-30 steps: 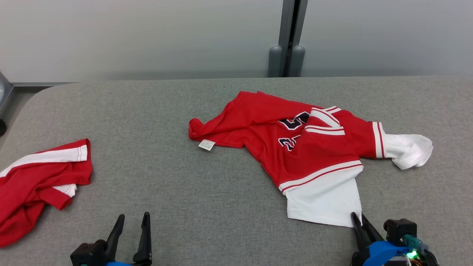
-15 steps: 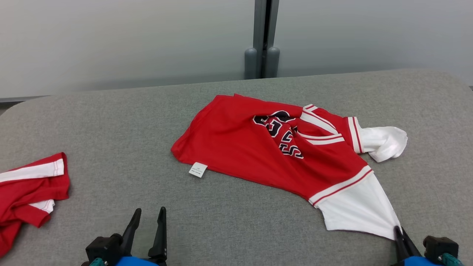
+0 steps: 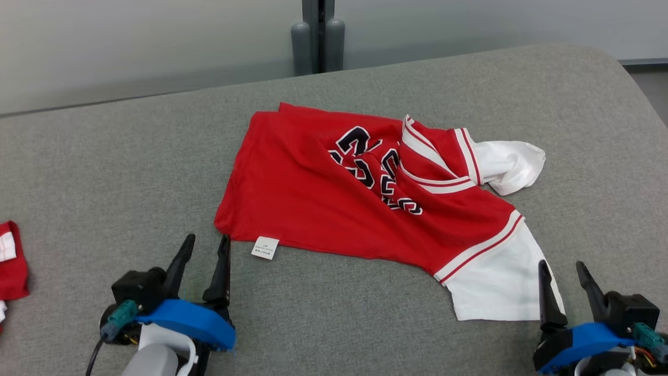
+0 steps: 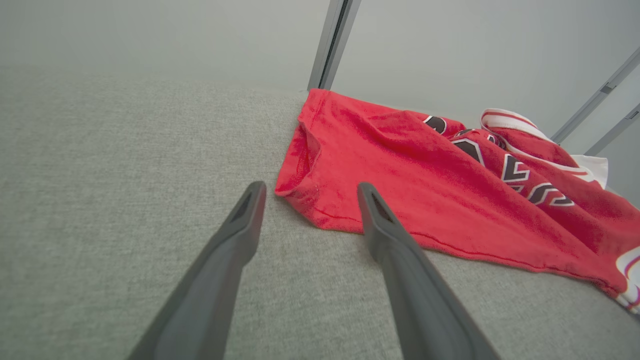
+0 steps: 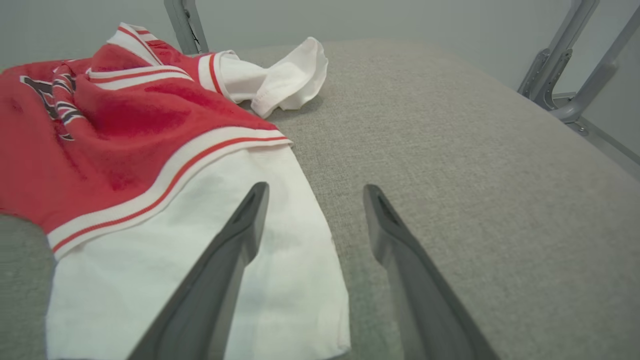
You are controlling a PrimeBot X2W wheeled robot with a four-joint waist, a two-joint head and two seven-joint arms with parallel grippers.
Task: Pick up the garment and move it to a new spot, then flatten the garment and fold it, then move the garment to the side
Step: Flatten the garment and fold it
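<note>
The garment (image 3: 334, 193) is a red jersey with dark lettering, white-and-red trim and white sleeves, lying rumpled across the middle of the grey table (image 3: 130, 172). A white label sticks out at its near hem. My left gripper (image 3: 206, 241) stands open just short of the garment's near left corner (image 4: 295, 187), nothing between its fingers. My right gripper (image 3: 562, 265) is open at the edge of the white sleeve (image 5: 200, 280); its left finger lies over the sleeve's edge, its right finger over bare table. The other white sleeve (image 5: 285, 80) is bunched at the far right.
A second red-and-white cloth (image 3: 10, 261) lies at the table's left edge. A grey post (image 3: 315, 36) stands behind the table against a pale wall. The table's rounded right corner (image 3: 616, 68) drops off to the floor, where metal frame legs (image 5: 565, 70) stand.
My right gripper was shut on the white sleeve's corner and dragged the garment toward me; now it is open and the sleeve lies flat. The camera has swung right. The jersey body lies more spread out.
</note>
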